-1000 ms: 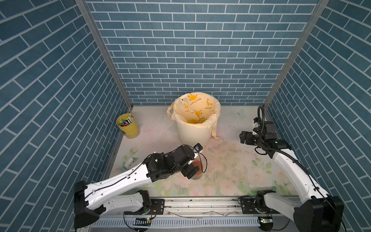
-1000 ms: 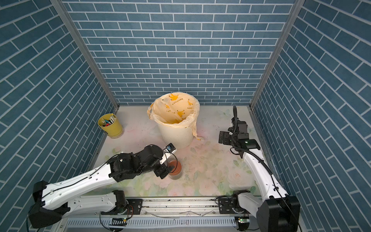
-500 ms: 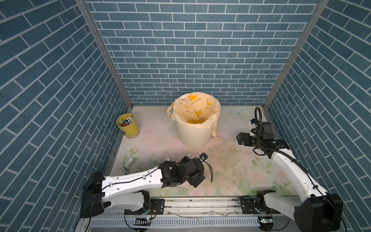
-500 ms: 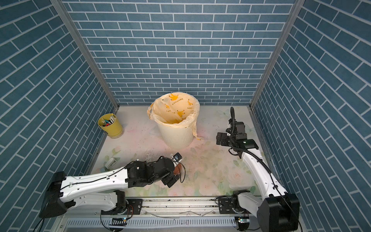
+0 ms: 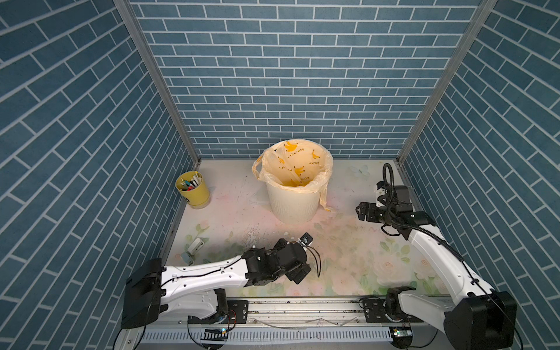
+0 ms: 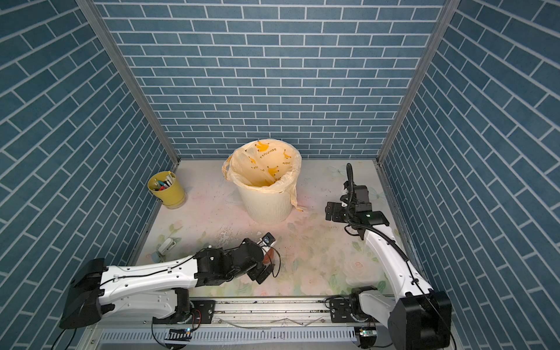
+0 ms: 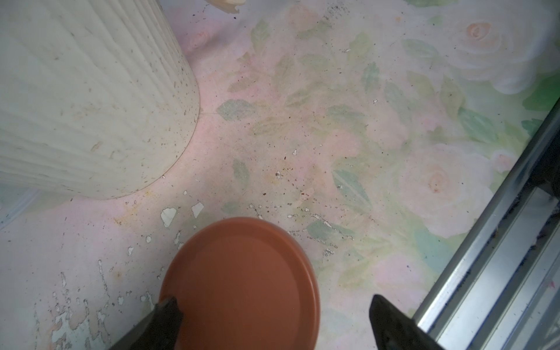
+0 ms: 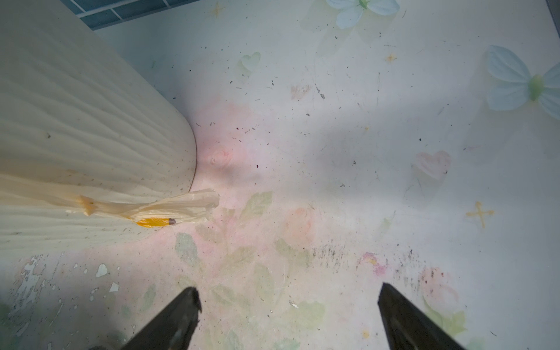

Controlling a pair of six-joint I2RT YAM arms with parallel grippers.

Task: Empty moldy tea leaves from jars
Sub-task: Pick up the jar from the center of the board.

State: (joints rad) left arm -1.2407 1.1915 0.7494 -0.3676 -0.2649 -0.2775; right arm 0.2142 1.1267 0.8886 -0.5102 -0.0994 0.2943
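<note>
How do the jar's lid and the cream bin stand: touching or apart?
Apart. The left wrist view shows bare flowered table between the reddish-brown lid and the base of the ribbed cream bin.

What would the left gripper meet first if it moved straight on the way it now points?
Most likely the reddish-brown jar lid. In the left wrist view the open left gripper points down at it, with one finger overlapping its rim. How far above the lid it stands is unclear.
</note>
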